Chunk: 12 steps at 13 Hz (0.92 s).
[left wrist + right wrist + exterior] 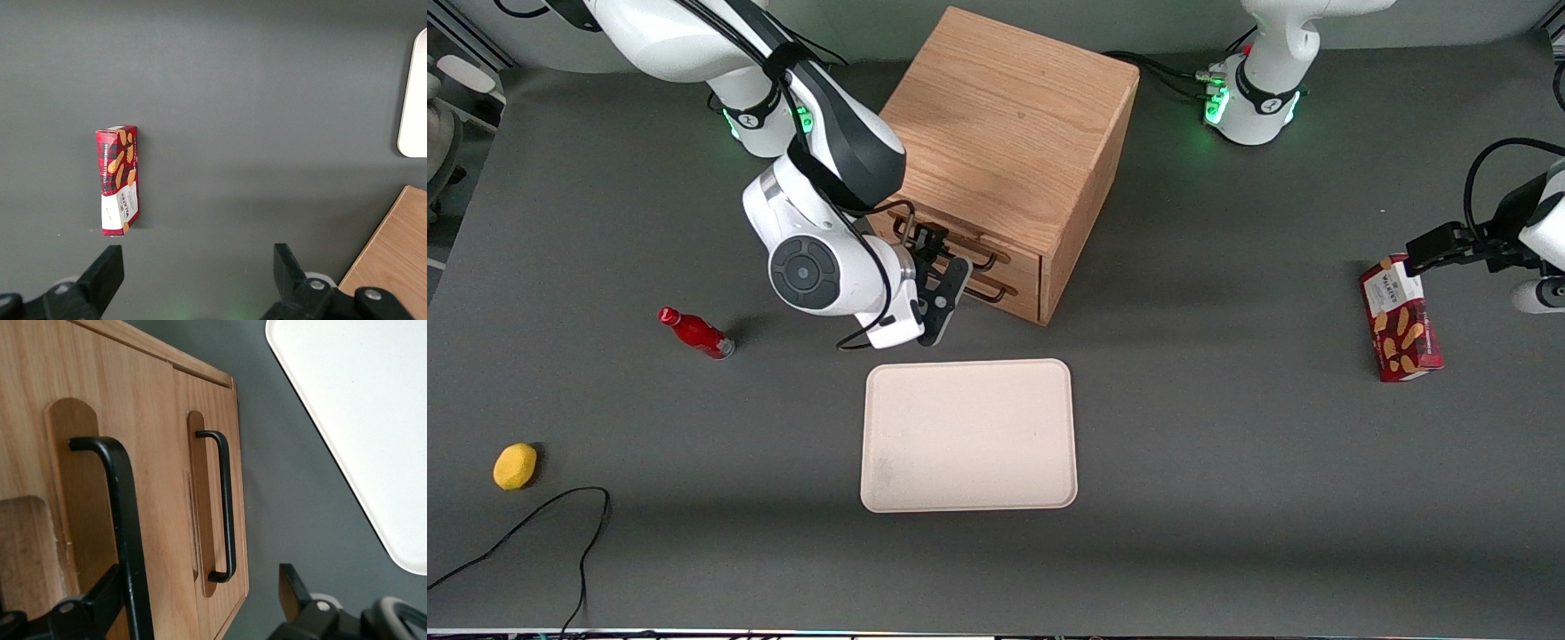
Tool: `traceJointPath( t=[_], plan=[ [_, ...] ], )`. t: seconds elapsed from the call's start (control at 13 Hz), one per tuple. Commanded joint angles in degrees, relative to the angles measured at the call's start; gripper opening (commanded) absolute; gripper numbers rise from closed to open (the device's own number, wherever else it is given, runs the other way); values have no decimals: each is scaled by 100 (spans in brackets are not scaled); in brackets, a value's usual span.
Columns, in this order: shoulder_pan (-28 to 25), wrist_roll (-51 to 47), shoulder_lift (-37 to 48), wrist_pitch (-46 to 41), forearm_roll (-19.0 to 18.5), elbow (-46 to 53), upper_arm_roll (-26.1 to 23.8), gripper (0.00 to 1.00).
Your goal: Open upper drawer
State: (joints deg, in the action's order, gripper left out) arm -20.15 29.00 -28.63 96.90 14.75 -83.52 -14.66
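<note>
my gripper [941,283] hangs spread open at the upper drawer [960,251] handle [123,520], drawer not yet pulled out.

— Take the tray [869,436] on the table [1227,533] as the dial's centre, seen from the front camera. Where's the cabinet [1005,116]?

— Twelve o'clock, farther from the camera. The upper drawer [133,400] sits above the lower drawer [207,393]. The gripper [943,258] hangs in front of them, between cabinet and tray, fingers spread by the upper handle [123,520].

— And sideways?

— Bottle [695,332] at ten, lemon [515,466] at nine with a cable [560,507] nearer the camera. Biscuit box [1400,320] at two, toward the parked arm's end.
</note>
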Motion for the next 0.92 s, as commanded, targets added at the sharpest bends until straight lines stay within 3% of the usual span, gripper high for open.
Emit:
traceJointPath(
  t=[0.0,0.85],
  plan=[
    [-15,176,103,13,90,-95,51,100],
    [-94,220,42,470,28,-95,42,100]
  ],
)
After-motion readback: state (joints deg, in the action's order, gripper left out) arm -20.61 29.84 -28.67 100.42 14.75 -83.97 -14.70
